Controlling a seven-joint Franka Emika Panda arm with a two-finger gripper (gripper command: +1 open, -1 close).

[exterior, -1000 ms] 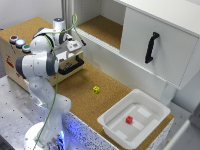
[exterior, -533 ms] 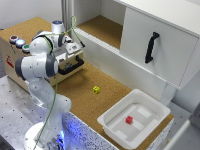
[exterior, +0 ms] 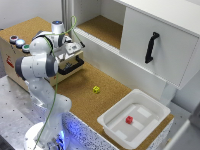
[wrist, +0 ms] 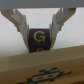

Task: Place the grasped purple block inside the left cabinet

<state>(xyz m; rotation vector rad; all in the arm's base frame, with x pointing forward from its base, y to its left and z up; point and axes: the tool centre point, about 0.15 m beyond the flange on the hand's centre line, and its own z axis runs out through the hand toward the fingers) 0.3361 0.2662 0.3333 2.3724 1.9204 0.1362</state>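
Now the gripper [wrist: 40, 31] clasps the purple block [wrist: 39, 40] above the wooden box [exterior: 15, 56], short of the left cabinet [exterior: 102, 27].

Seen from the wrist, both fingers [wrist: 19, 27] press the sides of the block, whose face shows a yellow letter G; under it runs the pale wooden top of the box; in the exterior view the arm [exterior: 42, 57] bends over that box, beside its black handle [exterior: 70, 67] and near the coloured buttons [exterior: 19, 42] on its top; the cabinet's open bay with a brown speckled floor lies beyond the box, next to the white door [exterior: 155, 47]; a small yellow block [exterior: 96, 89] rests on the cork table [exterior: 80, 92] well apart from the box; further off, a white tray [exterior: 112, 127] holds a red block [exterior: 129, 120].
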